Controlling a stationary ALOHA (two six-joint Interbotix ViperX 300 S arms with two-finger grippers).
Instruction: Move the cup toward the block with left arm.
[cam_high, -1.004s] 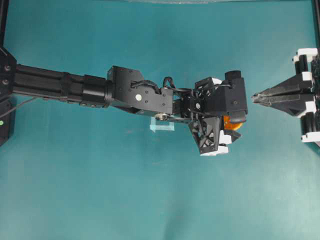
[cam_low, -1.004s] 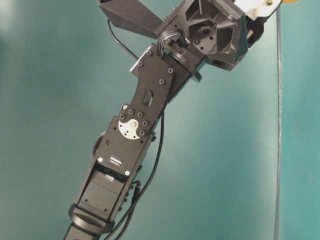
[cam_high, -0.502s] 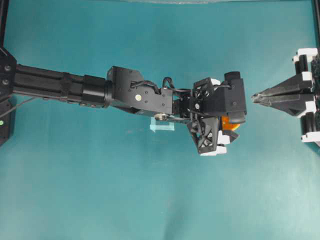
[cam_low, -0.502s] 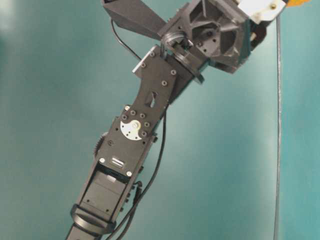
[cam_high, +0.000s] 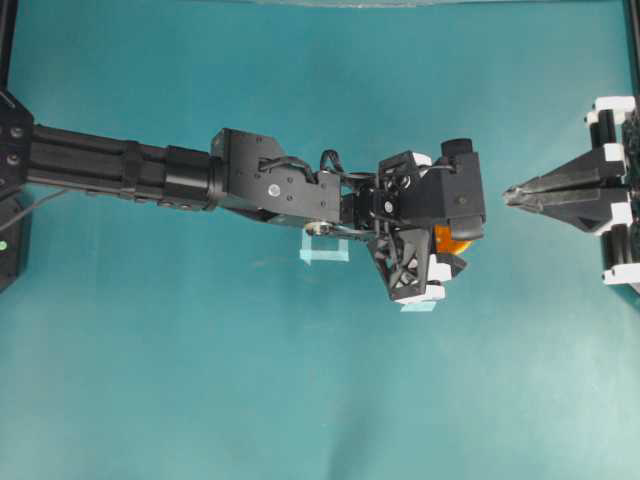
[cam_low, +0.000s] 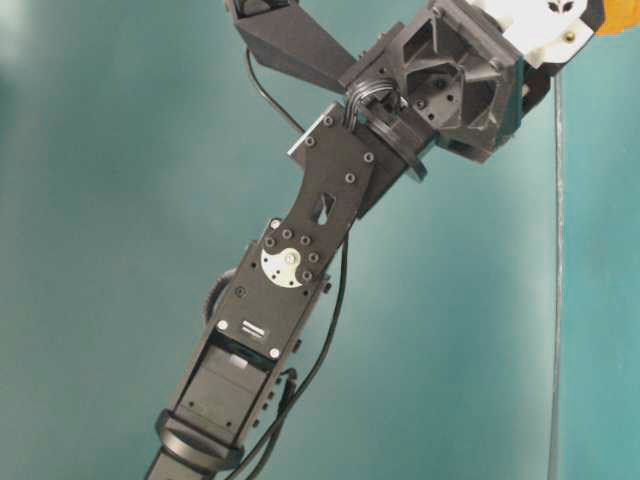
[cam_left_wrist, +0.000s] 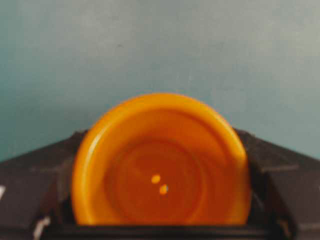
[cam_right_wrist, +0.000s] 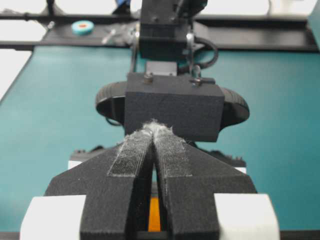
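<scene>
Overhead view has the left gripper clamped around the cup right of the table's middle, near the idle right gripper, whose fingers are pressed together. Wrist view shows the cup mouth-on, wedged between both fingers, and I can spot the block in the overhead view, partly hidden under the left arm. My worry is that the left arm carries the cup blind, knocks the block away or lets the cup tip
</scene>
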